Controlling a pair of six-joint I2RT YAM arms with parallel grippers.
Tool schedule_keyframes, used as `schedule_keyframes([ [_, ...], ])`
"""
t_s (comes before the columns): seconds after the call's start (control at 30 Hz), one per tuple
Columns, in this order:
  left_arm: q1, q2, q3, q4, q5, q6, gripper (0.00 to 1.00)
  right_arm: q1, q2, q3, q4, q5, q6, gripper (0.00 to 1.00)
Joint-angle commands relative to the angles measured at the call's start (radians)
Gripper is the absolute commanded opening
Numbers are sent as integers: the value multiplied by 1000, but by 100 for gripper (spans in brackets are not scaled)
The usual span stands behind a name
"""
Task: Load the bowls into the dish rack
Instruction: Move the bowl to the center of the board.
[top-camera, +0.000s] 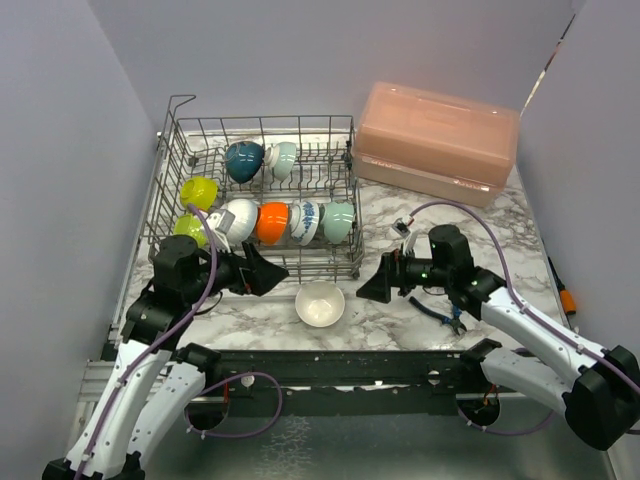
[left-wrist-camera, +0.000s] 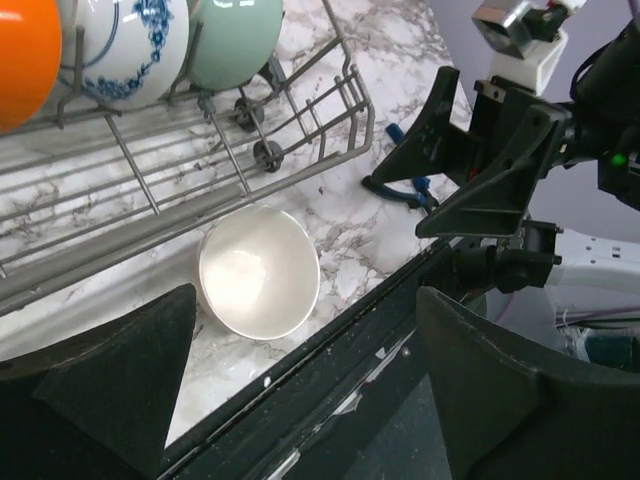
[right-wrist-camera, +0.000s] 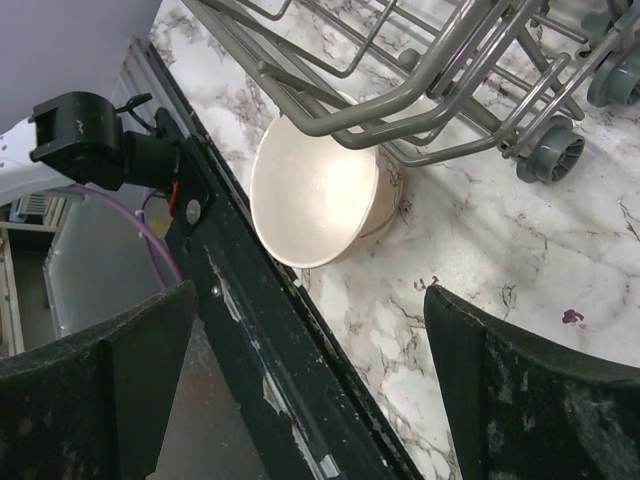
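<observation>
markings: blue floral pattern on one white bowl (left-wrist-camera: 130, 50) standing in the dish rack (top-camera: 355, 200)
rack load: eight bowls on edge between the tines
loose bowl (top-camera: 320, 303): upright on the marble table (top-camera: 400, 318), just outside the rack's front rail, close to the table's near edge
left gripper (top-camera: 274, 272): fingers wide, empty, left of loose bowl
right gripper (top-camera: 367, 286): fingers wide, empty, right of loose bowl
room: bare marble on both sides of loose bowl
</observation>
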Motion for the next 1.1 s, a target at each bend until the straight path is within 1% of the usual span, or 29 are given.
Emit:
schedule_keyframes([
  [0.0, 1, -5, -78, -35, 45, -3, 87, 5, 6, -28, 45, -29, 10, 100],
  [0.13, -1, 24, -112, -47, 56, -13, 79, 6, 20, -50, 65, -36, 15, 99],
  [0.2, -9, 41, -122, -58, 50, -8, 76, 4, 26, -61, 78, -34, 19, 98],
  [0.3, -35, 69, -132, -79, 3, 3, 75, 4, 43, -71, 92, -28, 22, 96],
  [0.37, -73, 95, -140, -81, -44, -7, 74, 5, 59, -78, 101, -30, 23, 94],
  [0.4, -98, 113, -142, -81, -75, -13, 74, 4, 67, -83, 107, -28, 28, 93],
  [0.53, -255, 199, -116, -81, -238, -63, 73, 5, 89, -97, 111, -11, 46, 92],
  [0.6, -315, 214, -107, -73, -335, -118, 73, 5, 96, -103, 138, -5, 52, 91],
  [0.7, -406, 247, -123, -30, -440, -202, 73, 5, 103, -110, 147, 4, 58, 90],
  [0.83, -551, 299, -140, -15, -661, -347, 73, 5, 101, -107, 129, 22, 57, 90],
  [0.93, -636, 323, -158, 26, -754, -450, 68, 3, 94, -103, 122, 31, 53, 90],
  [1.07, -718, 362, -210, 99, -825, -557, 65, 5, 87, -99, 122, 35, 49, 90],
])
